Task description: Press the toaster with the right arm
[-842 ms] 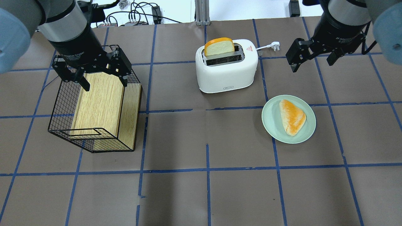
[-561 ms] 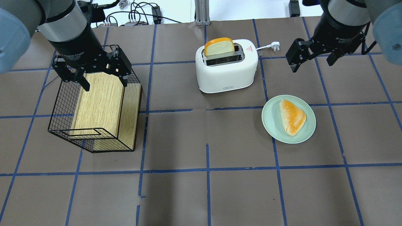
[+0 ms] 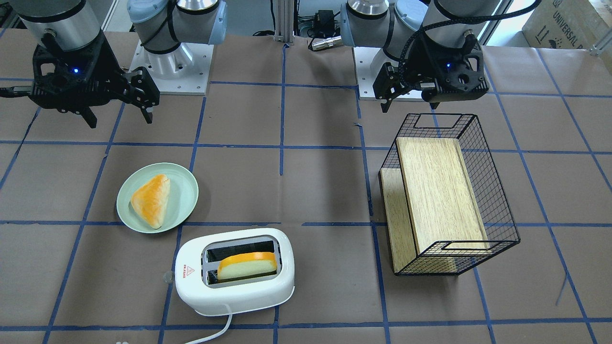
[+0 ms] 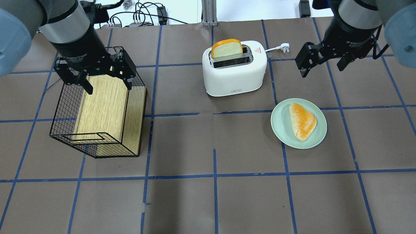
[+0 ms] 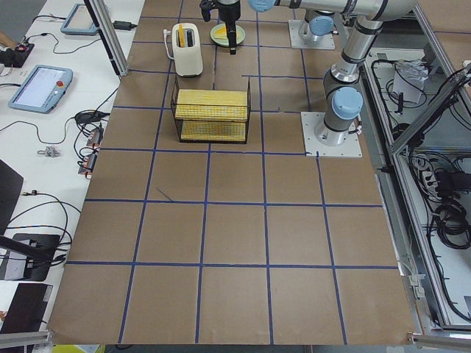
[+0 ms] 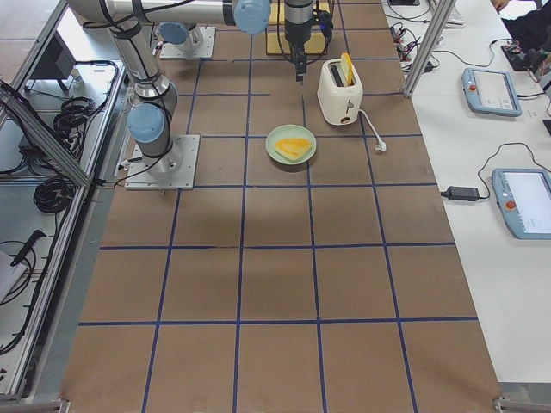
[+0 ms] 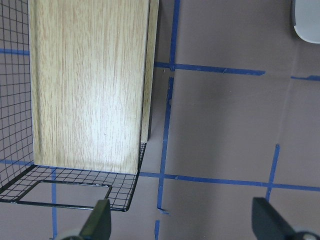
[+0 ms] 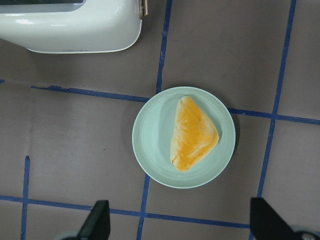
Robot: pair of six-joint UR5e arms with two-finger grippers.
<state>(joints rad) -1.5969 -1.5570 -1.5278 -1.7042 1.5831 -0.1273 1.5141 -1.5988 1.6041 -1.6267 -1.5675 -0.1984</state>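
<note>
The white two-slot toaster (image 4: 234,76) stands at the table's far middle with an orange-crusted bread slice (image 4: 227,48) sticking up from its far slot. It also shows in the front view (image 3: 234,291) and at the top left of the right wrist view (image 8: 70,25). My right gripper (image 4: 321,68) is open and empty. It hangs above the table to the right of the toaster, apart from it, and above the plate in the right wrist view (image 8: 182,222). My left gripper (image 4: 108,86) is open and empty over the wire basket.
A pale green plate (image 4: 281,130) with a triangular pastry (image 4: 302,121) lies in front of and to the right of the toaster. A black wire basket (image 4: 61,107) holding a wooden board (image 4: 104,107) sits at the left. The toaster's white plug (image 4: 285,46) lies behind its right end.
My right gripper has shifted slightly away from me and a little toward the toaster. The left arm, toaster and plate have not moved.
</note>
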